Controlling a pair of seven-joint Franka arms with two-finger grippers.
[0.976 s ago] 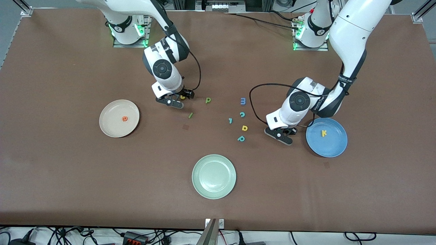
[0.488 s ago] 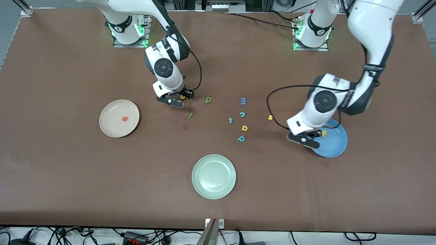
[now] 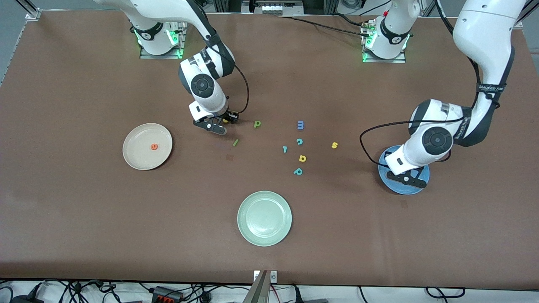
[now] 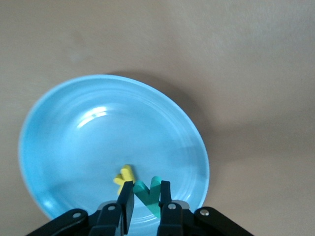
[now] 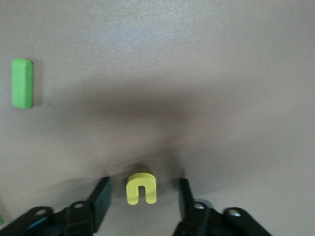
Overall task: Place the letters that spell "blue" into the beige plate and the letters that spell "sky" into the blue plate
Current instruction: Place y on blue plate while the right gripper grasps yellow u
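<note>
While my left gripper (image 4: 144,206) hangs over the blue plate (image 3: 389,185) clamped on the teal y (image 4: 147,194), my right gripper (image 5: 141,204) straddles the yellow u (image 5: 141,188) on the table, fingers apart either side

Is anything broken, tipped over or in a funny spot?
Nothing stands out. The orange e lies flat in the beige plate, the yellow k in the blue plate, and the loose letters lie flat on the table.
</note>
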